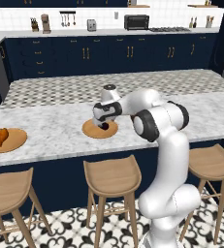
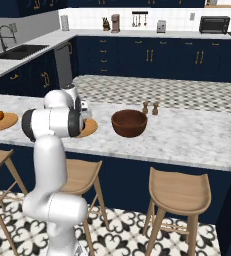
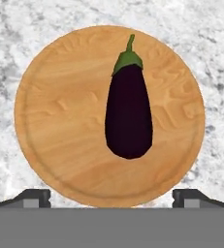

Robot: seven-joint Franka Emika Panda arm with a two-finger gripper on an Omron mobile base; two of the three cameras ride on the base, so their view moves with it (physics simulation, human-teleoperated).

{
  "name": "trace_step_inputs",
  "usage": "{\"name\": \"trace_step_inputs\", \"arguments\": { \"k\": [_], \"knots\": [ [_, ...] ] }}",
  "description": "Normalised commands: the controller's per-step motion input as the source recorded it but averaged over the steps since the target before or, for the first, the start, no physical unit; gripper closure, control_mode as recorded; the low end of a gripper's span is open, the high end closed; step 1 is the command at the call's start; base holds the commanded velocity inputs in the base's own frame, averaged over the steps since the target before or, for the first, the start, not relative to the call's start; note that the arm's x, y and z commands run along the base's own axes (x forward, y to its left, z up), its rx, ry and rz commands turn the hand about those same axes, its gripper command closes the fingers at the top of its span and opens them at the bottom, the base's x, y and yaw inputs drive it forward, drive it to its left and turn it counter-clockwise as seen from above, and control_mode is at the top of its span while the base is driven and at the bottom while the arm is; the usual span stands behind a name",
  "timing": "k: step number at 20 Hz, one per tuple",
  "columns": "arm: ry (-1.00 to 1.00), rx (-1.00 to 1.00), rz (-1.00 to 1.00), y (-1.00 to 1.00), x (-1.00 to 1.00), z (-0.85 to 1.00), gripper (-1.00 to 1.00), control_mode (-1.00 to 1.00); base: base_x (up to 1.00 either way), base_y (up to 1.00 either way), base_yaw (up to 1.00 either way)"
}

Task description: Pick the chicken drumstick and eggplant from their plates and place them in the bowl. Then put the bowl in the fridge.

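Gripper [image 3: 111, 196] wide open above eggplant [image 3: 128, 112], nothing held

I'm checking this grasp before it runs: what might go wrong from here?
1. The eggplant lies right of the middle between the open claw fingertips in the hand view, so a straight descent may close off-centre and roll it.
2. A finger may strike the plate and shift it on the counter.
3. The rounded eggplant may slip before it reaches the bowl.

Bright, even rendered light; soft shadows, no glare.
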Motion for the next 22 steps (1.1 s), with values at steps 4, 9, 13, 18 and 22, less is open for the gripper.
{"name": "trace_step_inputs", "arguments": {
  "k": [4, 9, 13, 18, 22],
  "knots": [
    [0.03, -0.03, 0.02, 0.00, 0.58, -0.22, -1.00, -1.00, 0.00, 0.00, 0.00],
    [0.04, 0.00, 0.03, 0.00, 0.44, -0.25, -1.00, -1.00, 0.00, 0.00, 0.00],
    [0.05, 0.00, 0.02, 0.00, 0.08, -0.28, -1.00, -1.00, 0.00, 0.00, 0.00],
    [0.04, 0.00, 0.01, 0.00, -0.04, -0.35, -1.00, -1.00, 0.00, 0.00, 0.00],
    [0.01, -0.01, 0.02, 0.00, 0.00, -0.21, 1.00, -1.00, 0.00, 0.00, 0.00]
  ]
}}
